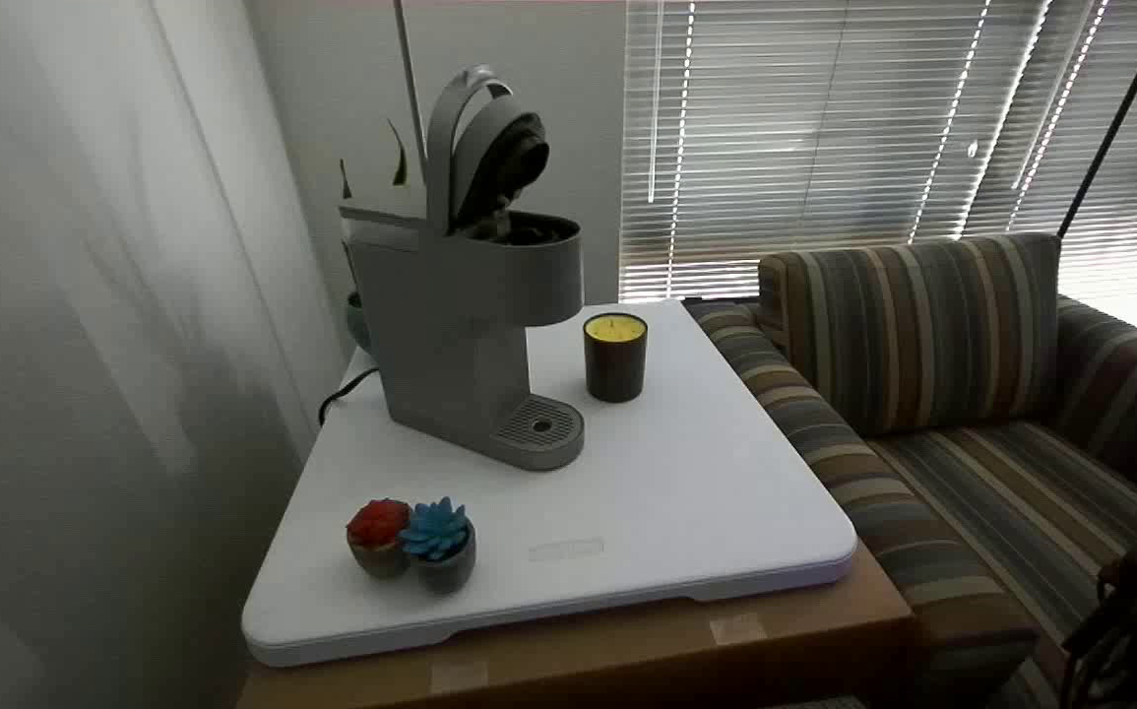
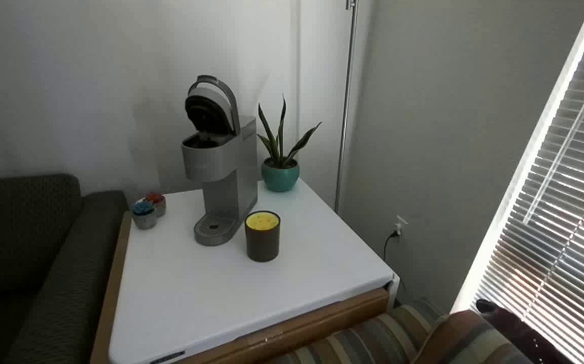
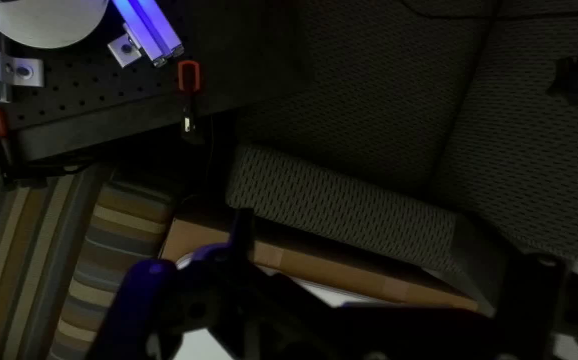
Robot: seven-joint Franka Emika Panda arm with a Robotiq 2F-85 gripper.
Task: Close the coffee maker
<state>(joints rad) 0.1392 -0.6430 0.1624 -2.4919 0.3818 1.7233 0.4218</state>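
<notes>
1. Wrist view: the claw sits at the bottom, very dark and blurry. Its two fingers are spread wide, with a big gap between them, and it has hold of nothing. It hides much of the counter, so just bits of white show.
2. A round white thing is cut off at the top left of that view. I can't tell what it is.
3. In both exterior views, the coffee maker stands upright on the counter. Its lid is tipped up. The inside is too dark to see well.
4. The plant shows whole in an exterior view. The coffee maker hides most of it in an exterior view where leaf tips peek out.
5. A black cord runs from behind the coffee maker to the counter's edge, then drops out of sight.
6. A candle with a yellow top stands near the coffee maker.
7. Of two little pots, the blue-topped one hides part of the red-topped one. I can't tell if they touch.
8. Faint letters on the counter are too pale to read.
9. A dim, dark shape is cut off by the edge in an exterior view.
</notes>
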